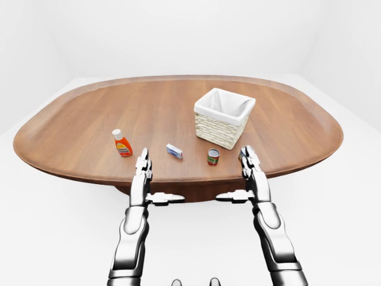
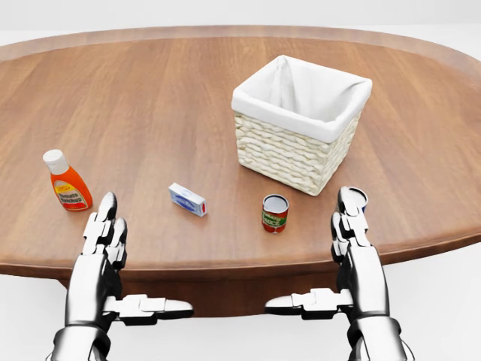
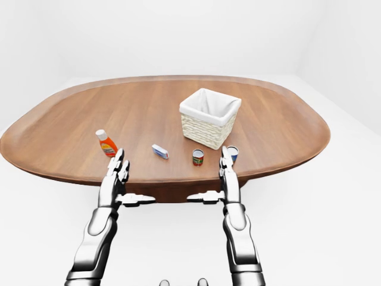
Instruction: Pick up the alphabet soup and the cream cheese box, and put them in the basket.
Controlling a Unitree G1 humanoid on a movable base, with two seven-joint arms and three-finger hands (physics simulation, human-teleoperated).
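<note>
A small white and blue cream cheese box (image 2: 187, 199) lies on the wooden table (image 2: 150, 98), near its lower edge in the head view. To its right stands a can with a red and green label (image 2: 275, 213). A second can with a blue label (image 3: 233, 154) is mostly hidden behind my right hand. The woven basket with a white liner (image 2: 285, 154) stands above the cans, with nothing visible inside. My left hand (image 2: 139, 259) and right hand (image 2: 316, 256) hover at the table's lower edge, both open and holding nothing. I cannot read the can labels.
An orange bottle with a white cap (image 2: 68, 184) stands at the left, just above my left hand's fingertips. The oval table has a raised rim and stands in a white room.
</note>
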